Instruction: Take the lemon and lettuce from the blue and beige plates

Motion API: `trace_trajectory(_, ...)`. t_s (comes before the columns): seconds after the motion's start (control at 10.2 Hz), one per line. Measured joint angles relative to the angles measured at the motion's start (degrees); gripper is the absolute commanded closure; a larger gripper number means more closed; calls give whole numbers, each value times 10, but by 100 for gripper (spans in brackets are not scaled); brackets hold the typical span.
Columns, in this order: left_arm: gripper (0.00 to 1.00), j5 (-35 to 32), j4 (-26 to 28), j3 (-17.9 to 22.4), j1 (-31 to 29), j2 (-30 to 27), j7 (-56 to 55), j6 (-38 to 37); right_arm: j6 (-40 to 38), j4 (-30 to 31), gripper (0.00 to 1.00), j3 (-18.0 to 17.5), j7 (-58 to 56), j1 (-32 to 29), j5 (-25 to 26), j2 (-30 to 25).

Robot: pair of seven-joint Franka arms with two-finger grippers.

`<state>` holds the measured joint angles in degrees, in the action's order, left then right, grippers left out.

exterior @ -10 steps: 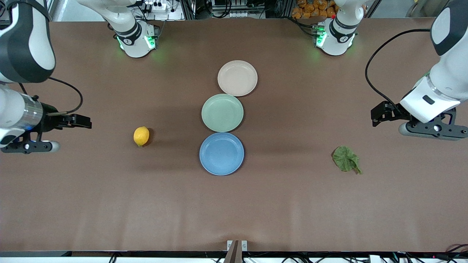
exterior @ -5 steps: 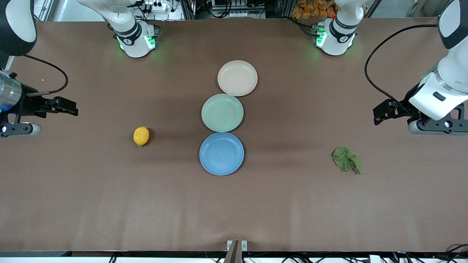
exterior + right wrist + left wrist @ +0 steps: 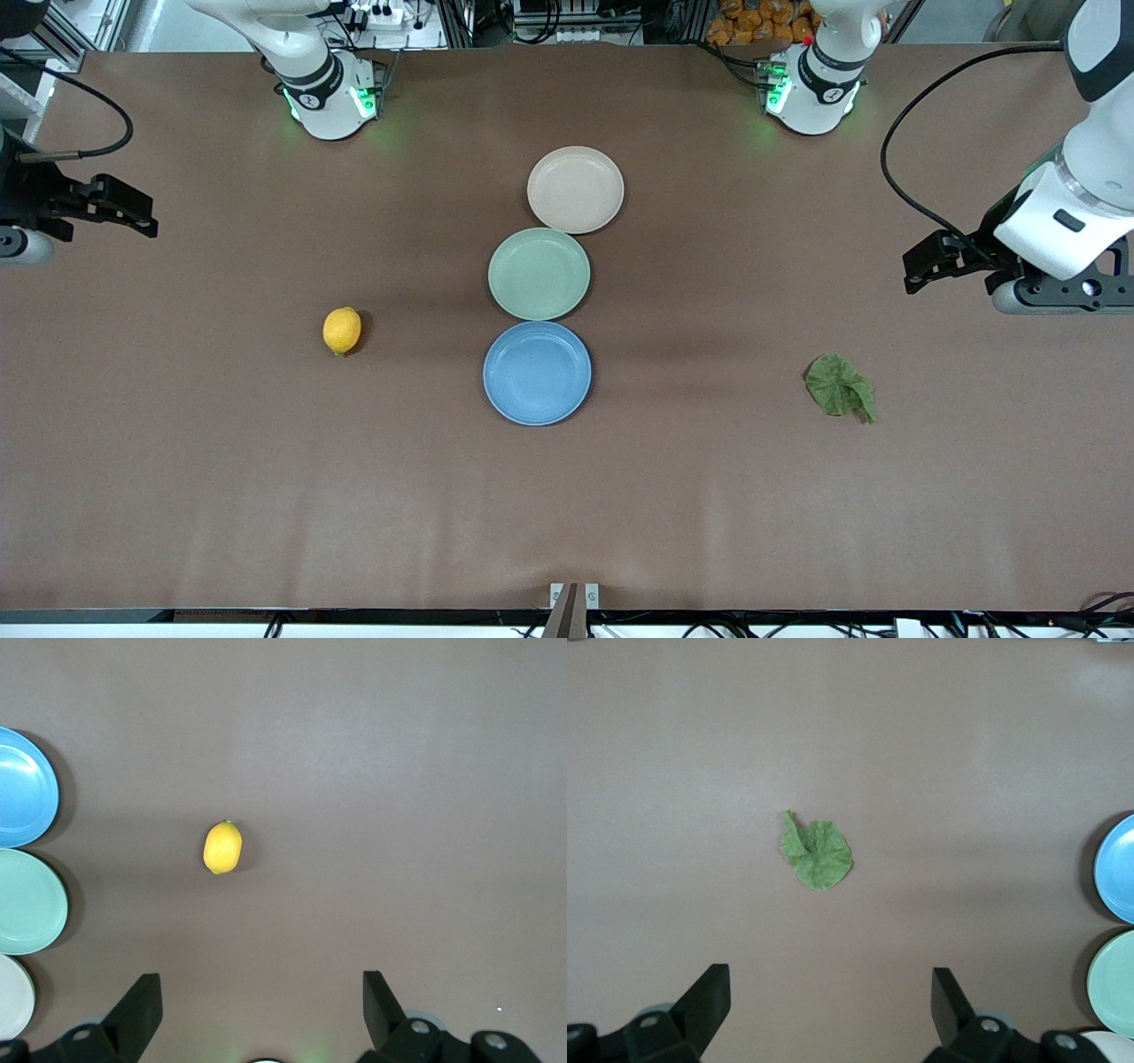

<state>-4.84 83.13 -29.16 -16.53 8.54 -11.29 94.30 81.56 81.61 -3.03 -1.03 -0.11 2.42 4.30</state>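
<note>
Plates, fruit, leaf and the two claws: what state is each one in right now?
Beige plate: bare.
Green plate: bare.
Blue plate: bare.
Lemon: lying on the table, untouched.
Lettuce: lying crumpled on the table, untouched.
Left claw: open, holding nothing, above the table.
Right claw: open, holding nothing, above the table.

Brown matte surface [image 3: 266, 496] fills view; cluttered cables [image 3: 567, 18] and orange items [image 3: 753, 19] at 12 o'clock edge.

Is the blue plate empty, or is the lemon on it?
Empty. The blue plate shows only its bare surface; the lemon lies on the table toward the right arm's end, apart from all three plates.
</note>
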Motion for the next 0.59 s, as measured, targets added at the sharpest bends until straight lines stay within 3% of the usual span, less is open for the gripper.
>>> trace_trajectory(0.39,0,0,-1,3,-10,-30,0,-23,49,42,0,0,0,21,1,-10)
trace_trajectory(0.59,0,0,-1,25,0,-41,3,-25,61,54,0,6,0,32,1,-22)
